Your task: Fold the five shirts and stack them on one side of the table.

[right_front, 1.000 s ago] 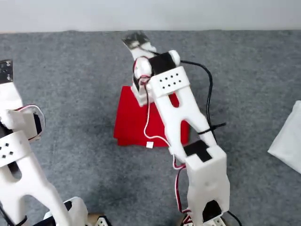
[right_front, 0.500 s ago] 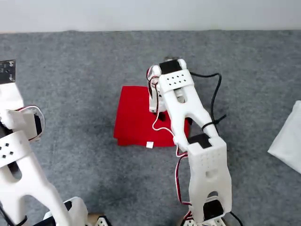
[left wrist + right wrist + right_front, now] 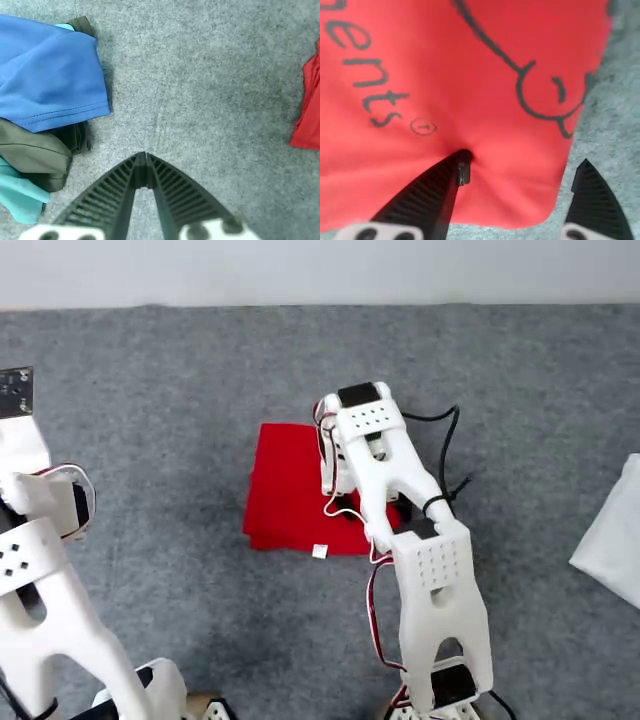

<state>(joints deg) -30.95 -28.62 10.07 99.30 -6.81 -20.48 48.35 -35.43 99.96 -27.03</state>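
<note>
A folded red shirt (image 3: 285, 490) with black print lies mid-table. My right arm (image 3: 385, 465) stands over its right part. In the right wrist view my right gripper (image 3: 525, 175) is open; one fingertip (image 3: 463, 167) presses a dimple into the red shirt (image 3: 445, 75), the other hovers near the shirt's edge over the carpet. My left gripper (image 3: 146, 157) is shut on nothing, above bare grey carpet. Beside it lie a blue shirt (image 3: 47, 75), a dark olive shirt (image 3: 35, 155) and a teal shirt (image 3: 17, 197) in a loose heap. The red shirt's edge (image 3: 307, 110) shows farther off.
A white shirt (image 3: 612, 535) lies at the table's right edge. My left arm (image 3: 40, 570) stands at the left edge. The table is covered in grey carpet (image 3: 150, 390), with a pale wall along the far side.
My right arm has drawn back from beyond the red shirt's far edge and come down onto the shirt. The left arm has not moved.
</note>
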